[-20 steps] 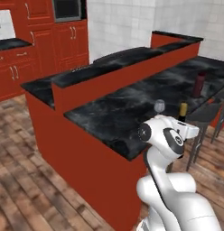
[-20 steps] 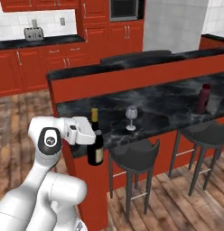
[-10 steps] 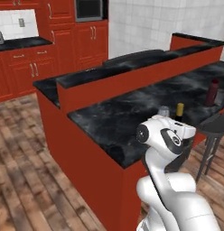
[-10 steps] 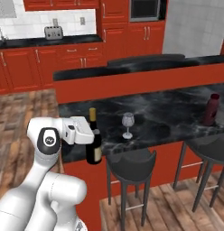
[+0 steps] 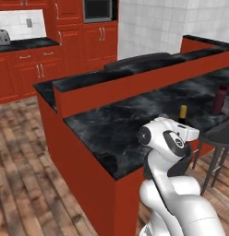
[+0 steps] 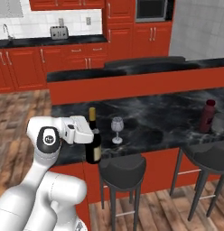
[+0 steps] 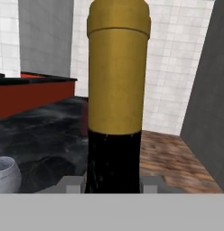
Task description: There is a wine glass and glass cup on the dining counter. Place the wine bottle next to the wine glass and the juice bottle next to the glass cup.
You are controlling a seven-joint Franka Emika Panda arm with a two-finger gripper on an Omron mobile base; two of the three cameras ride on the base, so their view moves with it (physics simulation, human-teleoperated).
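Wine bottle (image 6: 93,143): upright, lower left of right base view, beside wine glass (image 6: 117,129)
Claw (image 6: 90,134): clamped around the bottle

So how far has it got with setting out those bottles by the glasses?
Done, it looks: the juice bottle already stands beside the glass cup on the dining counter. In hand: the gripper is shut on the wine bottle, upright at the counter's near edge, beside the wine glass. Left: setting it down by that glass and letting go.
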